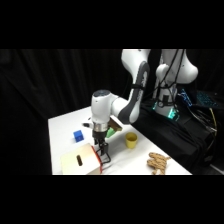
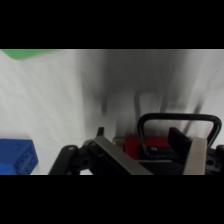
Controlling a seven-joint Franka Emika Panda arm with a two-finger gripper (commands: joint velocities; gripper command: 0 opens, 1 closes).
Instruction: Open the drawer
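From the side camera, you see the white arm reaching down from the upper right so that the gripper (image 1: 102, 148) comes down at the back right corner of the small wooden box (image 1: 80, 162), which sits near the table's (image 1: 60, 135) front edge with a dark slot (image 1: 79, 160) in its top. The drawer (image 1: 99, 161) shows here only as a thin red strip along the box's right side, with the black wire handle (image 1: 106, 159) sticking out just below the gripper's tip. A blue cube (image 1: 78, 135) lies behind the box to the left, a yellow cup (image 1: 131, 140) stands to the right of the gripper, and a tan, knobbly object (image 1: 158, 162) lies further right near the front edge. From this angle you cannot tell whether the drawer is pulled out at all. In the wrist camera, you look down on the red drawer front (image 2: 145, 147) at the bottom of the picture, with the handle (image 2: 180, 120) rising from it as a rounded loop over the white table. One black finger pad (image 2: 179, 141) sits inside the loop, beside a pale finger; you cannot tell whether the fingers are clamped on the wire or merely stand around it. The blue cube (image 2: 17, 156) shows at lower left, and something green (image 2: 25, 53) at the top left corner.
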